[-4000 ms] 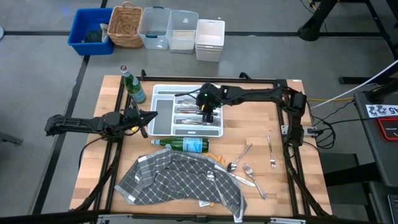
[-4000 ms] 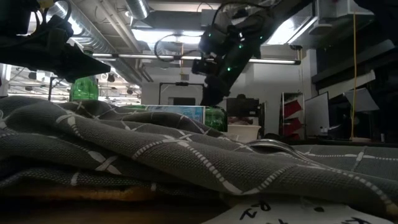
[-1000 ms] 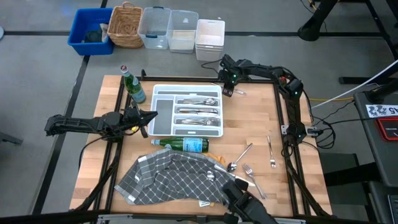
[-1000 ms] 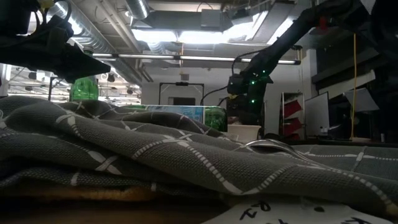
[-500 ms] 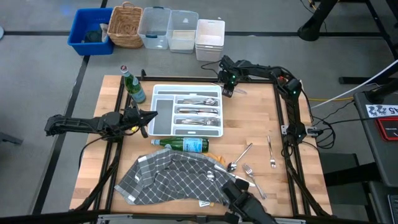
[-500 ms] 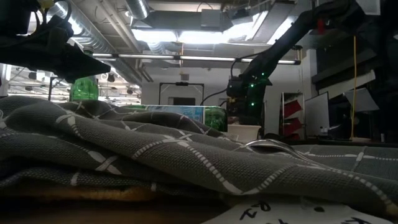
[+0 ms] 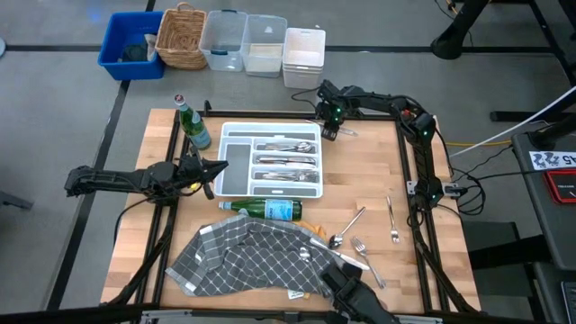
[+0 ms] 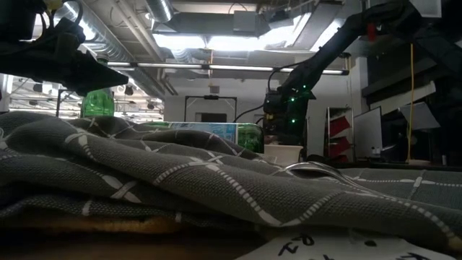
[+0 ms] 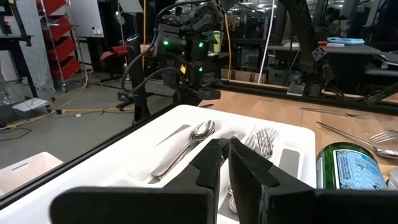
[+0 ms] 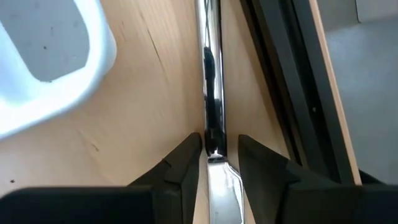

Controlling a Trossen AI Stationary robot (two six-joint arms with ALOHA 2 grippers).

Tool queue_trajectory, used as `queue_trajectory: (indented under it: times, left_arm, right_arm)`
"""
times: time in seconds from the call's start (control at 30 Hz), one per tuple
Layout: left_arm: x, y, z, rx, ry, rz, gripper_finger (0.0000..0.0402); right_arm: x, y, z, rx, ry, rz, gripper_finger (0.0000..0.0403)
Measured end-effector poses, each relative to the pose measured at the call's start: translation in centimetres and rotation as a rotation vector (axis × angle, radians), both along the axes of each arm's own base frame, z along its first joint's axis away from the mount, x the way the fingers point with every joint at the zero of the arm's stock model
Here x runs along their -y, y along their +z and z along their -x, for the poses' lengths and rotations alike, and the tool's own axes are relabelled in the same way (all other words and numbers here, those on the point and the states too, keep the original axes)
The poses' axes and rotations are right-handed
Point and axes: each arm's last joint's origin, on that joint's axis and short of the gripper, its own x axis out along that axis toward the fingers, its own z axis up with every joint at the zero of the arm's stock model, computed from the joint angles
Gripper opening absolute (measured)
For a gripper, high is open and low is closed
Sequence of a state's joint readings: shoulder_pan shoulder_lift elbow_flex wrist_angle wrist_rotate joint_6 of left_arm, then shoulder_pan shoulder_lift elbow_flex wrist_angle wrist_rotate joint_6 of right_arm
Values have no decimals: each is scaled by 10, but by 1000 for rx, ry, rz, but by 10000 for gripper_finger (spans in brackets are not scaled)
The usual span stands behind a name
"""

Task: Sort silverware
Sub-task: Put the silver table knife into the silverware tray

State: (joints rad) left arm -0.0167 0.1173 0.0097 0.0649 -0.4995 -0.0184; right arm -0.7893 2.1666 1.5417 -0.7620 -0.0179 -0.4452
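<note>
From above: parking the left end effector (image 7: 219, 167) at the left edge of the tray (image 7: 272, 126), fingers all but together, gripping nothing. Reaching the right end effector (image 7: 328, 132) down just past the tray's far right corner, over a knife (image 7: 345, 131) lying on the bench (image 7: 360, 180). Showing sorted silverware (image 7: 286, 162) in the tray's long slots, and loose pieces well apart on the near right: a spoon (image 7: 346, 228), a fork (image 7: 393, 220), another fork (image 7: 364, 252) beside the cloth (image 7: 252, 261). Also showing one bottle (image 7: 265, 210) lying between tray and cloth, and a second bottle (image 7: 191, 124) standing at the tray's far left corner.

From bench height: looking over the folds of the cloth, with a shiny piece (image 8: 310, 170) resting on it and the lying bottle behind; hiding the right fingers too far off to tell.

From the left wrist: pointing nearly closed fingers (image 9: 214, 155) into the tray, over a spoon and forks (image 9: 264, 137), holding neither.

From the right wrist: straddling the knife's handle with parted fingers (image 10: 186, 155), one at each side, not clamping it; lying flat on the wood beside the tray's rounded corner.
</note>
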Motion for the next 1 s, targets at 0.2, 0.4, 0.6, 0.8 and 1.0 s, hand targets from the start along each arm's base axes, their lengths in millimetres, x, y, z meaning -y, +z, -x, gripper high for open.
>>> queue_trajectory:
  times: [0.2,0.4,0.6,0.8,1.0]
  left_arm:
    - [0,0,0,0,0,0,21]
    - [0,0,0,0,0,0,21]
    - [0,0,0,0,0,0,21]
    - [0,0,0,0,0,0,21]
    - [0,0,0,0,0,0,21]
  right_arm:
    - [-3,-1,0,-20,-33,-4,90]
    - [-7,-1,-3,-27,-73,-14,36]
    - [-16,1,-4,-86,-70,-54,33]
    - [-22,5,-8,-120,-79,-68,48]
    - [-25,5,-5,-150,-172,-98,50]
